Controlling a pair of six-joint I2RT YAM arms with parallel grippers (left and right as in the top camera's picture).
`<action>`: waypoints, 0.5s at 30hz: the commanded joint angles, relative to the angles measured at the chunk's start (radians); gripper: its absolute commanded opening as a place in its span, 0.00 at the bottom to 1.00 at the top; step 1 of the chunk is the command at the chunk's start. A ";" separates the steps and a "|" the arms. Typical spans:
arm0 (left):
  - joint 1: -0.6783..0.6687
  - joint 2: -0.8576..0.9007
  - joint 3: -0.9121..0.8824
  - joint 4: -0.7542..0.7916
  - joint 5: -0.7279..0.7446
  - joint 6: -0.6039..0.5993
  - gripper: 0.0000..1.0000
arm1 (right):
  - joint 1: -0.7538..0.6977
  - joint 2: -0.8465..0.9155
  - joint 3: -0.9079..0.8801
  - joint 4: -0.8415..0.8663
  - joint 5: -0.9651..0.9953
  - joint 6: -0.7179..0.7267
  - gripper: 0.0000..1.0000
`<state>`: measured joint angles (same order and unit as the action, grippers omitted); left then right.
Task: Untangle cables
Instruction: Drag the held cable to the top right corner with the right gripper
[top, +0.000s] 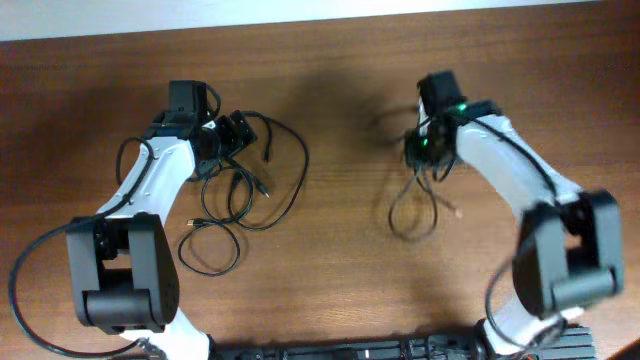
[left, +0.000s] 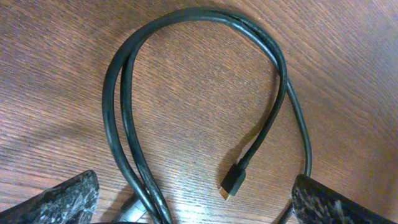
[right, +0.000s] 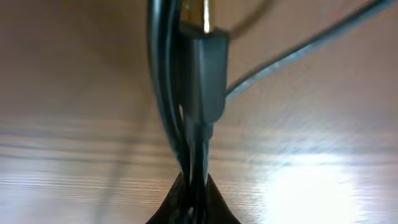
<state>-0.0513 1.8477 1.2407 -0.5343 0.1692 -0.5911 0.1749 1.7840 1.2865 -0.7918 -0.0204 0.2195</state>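
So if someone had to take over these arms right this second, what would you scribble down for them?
Left gripper: open, holding nothing, low over a cable loop whose plug lies between the fingers.
Right gripper: shut on one cable, which trails from it on the right side of the table.
Done: that one cable sits apart from the others.
Left to do: the remaining cables on the left side overlap in loose loops and look like they need pulling apart one by one.
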 joint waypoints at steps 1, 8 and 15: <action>0.000 -0.010 -0.002 0.001 0.009 0.004 0.99 | -0.007 -0.165 0.077 -0.004 -0.001 -0.028 0.04; 0.000 -0.010 -0.002 0.001 0.009 0.004 0.99 | -0.007 -0.327 0.078 -0.030 0.192 -0.028 0.04; 0.000 -0.010 -0.002 0.001 0.010 0.004 0.99 | -0.145 -0.338 0.077 0.045 0.528 -0.027 0.04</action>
<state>-0.0513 1.8477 1.2407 -0.5343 0.1692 -0.5915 0.1188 1.4651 1.3560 -0.7773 0.3901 0.1978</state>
